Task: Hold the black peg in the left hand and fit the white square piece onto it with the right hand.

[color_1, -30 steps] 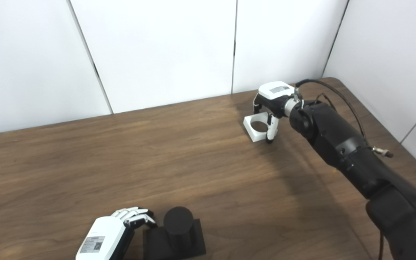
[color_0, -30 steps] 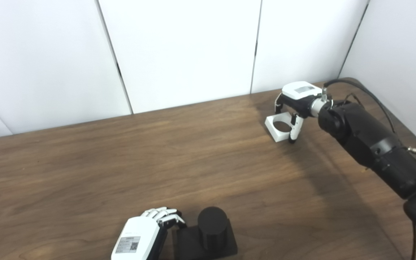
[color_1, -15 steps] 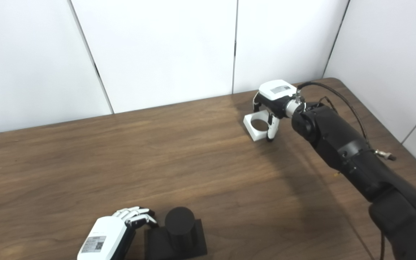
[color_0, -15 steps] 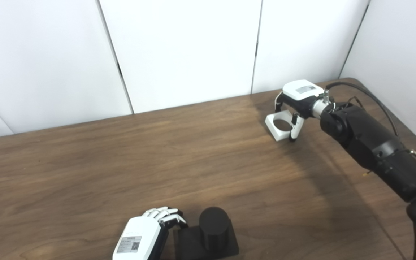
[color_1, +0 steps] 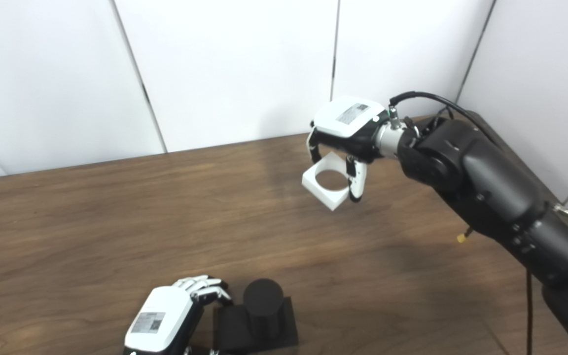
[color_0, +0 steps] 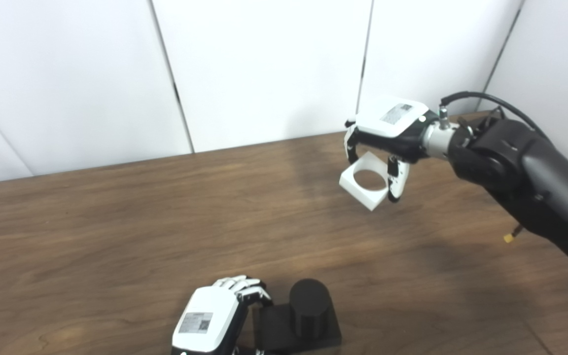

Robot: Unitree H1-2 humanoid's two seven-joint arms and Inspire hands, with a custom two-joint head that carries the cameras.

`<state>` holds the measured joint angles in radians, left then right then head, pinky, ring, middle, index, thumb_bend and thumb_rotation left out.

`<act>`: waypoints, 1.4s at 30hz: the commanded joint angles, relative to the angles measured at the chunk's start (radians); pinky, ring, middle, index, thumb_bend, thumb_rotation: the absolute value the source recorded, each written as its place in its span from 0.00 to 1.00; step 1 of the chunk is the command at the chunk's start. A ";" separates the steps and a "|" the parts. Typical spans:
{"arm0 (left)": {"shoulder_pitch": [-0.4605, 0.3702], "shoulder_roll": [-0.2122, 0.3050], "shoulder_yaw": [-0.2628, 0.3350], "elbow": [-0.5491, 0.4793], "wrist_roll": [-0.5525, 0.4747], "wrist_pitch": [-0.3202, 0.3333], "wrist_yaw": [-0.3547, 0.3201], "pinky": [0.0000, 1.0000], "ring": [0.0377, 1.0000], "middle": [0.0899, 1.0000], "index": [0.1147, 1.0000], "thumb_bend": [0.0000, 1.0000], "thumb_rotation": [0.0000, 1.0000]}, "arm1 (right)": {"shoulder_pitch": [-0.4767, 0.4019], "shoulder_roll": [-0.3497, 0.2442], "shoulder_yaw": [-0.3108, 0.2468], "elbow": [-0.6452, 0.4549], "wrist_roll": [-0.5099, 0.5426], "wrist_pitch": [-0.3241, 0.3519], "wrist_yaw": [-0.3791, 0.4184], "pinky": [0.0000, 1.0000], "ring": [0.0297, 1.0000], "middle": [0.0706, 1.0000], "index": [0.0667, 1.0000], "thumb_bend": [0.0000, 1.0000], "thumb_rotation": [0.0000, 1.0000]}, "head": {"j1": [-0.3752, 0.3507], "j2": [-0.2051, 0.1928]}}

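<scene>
We note the right hand (color_0: 387, 133) grasping the white square piece (color_0: 367, 181), held in the air above the table (color_0: 116, 222), far behind and right of the black peg (color_0: 308, 308). The peg stands upright on its base, the left hand (color_0: 215, 320) curled against the base's left edge.

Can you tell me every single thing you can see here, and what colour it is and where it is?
white square piece: one, white with a round hole, held up above the far right of the table
black peg: one, black, round, upright on a flat black base, near table edge
table: one, brown wood, across the picture
wall panels: white, behind the table
right hand: one, white and black, fingers around the white square piece
left hand: one, white and black, at the base's left side; grip unclear
</scene>
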<state>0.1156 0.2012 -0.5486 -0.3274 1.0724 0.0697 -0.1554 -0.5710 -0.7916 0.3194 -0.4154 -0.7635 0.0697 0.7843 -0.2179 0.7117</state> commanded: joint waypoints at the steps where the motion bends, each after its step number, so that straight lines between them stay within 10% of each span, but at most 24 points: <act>1: -0.001 0.000 -0.024 0.060 0.052 0.002 -0.032 0.82 0.82 0.76 0.42 0.52 0.05 | -0.062 -0.012 -0.026 -0.067 0.012 -0.010 0.038 0.90 0.91 0.75 0.45 0.52 0.13 | 0.008 0.017; 16: -0.041 -0.020 -0.014 0.053 0.061 0.008 -0.063 0.85 0.83 0.76 0.42 0.52 0.05 | -0.107 0.088 -0.068 -0.295 0.137 0.106 0.246 0.87 0.88 0.74 0.44 0.52 0.13 | -0.012 0.178; 42: -0.050 -0.033 -0.002 0.038 0.051 0.005 -0.085 0.85 0.83 0.77 0.42 0.52 0.05 | 0.008 0.153 0.015 -0.356 0.131 0.102 0.336 0.83 0.87 0.73 0.44 0.53 0.13 | 0.009 0.228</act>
<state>0.0659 0.1652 -0.5446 -0.3072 1.0987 0.0684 -0.2099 -0.5359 -0.6374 0.3460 -0.7646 -0.6205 0.1852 1.1323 -0.2148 0.9373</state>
